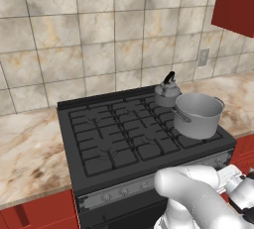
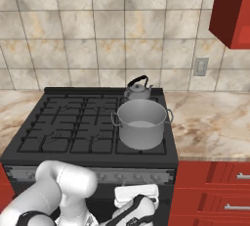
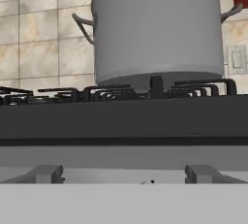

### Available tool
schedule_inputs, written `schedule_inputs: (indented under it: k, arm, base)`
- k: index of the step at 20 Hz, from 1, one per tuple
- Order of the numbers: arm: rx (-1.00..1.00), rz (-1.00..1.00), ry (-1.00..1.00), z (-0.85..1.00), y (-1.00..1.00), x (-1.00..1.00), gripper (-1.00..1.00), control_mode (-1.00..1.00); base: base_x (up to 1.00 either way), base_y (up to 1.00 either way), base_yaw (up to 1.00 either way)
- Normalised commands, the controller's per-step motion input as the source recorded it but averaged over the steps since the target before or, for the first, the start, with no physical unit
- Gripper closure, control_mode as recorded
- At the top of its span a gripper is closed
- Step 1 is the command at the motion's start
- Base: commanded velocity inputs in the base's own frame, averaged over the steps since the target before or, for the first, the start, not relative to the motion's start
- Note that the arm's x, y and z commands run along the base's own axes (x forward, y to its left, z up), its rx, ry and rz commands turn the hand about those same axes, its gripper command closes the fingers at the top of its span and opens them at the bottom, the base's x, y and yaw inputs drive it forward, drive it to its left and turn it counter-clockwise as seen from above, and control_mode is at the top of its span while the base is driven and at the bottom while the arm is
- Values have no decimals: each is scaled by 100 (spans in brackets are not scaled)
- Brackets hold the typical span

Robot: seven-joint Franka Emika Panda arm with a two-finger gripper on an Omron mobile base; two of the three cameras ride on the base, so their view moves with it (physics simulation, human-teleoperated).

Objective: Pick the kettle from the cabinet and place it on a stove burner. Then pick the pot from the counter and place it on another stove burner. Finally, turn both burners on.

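Note:
The small grey kettle point(image 1: 166, 91) point(image 2: 137, 90) with its black arched handle stands on the back right burner of the black cooktop point(image 1: 106, 134) point(image 2: 68, 124). Just in front of it, the wide grey pot point(image 1: 198, 115) point(image 2: 141, 123) point(image 3: 157, 29) rests on the front right burner. My gripper point(image 1: 230, 174) point(image 2: 136, 191) hangs low in front of the stove, level with the silver knob panel point(image 2: 97, 175) point(image 3: 124, 160) below the pot. It holds nothing, and its fingers are open. Its two fingertips point(image 3: 46, 173) point(image 3: 201, 173) show close ahead. The red cabinet point(image 1: 235, 2) point(image 2: 232, 10) hangs at the upper right.
Beige marble counter point(image 1: 30, 148) point(image 2: 210, 122) runs on both sides of the stove. Red drawers point(image 2: 215, 191) with silver handles sit below it on the right. A wall outlet point(image 2: 200, 66) is set in the tiled backsplash. The left burners carry nothing.

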Motion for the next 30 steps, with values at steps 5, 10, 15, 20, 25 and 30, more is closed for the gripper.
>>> schedule_inputs:
  k: [5,10,15,20,25,30]
  arm:
    - [0,0,-2,-14,0,11,-100,-100]
    - [0,0,-1,-13,0,11,-100,-100]
    - [1,0,-2,-8,-11,9,-100,-100]
    - [0,0,-1,-10,-10,11,-100,-100]
    - [0,0,-2,-10,-2,7,-100,-100]
    - [0,0,-3,-7,0,3,-100,-100]
  base:
    - [0,0,0]
    - [0,0,0]
    - [0,0,0]
    - [0,0,0]
    - [0,0,0]
    - [0,0,0]
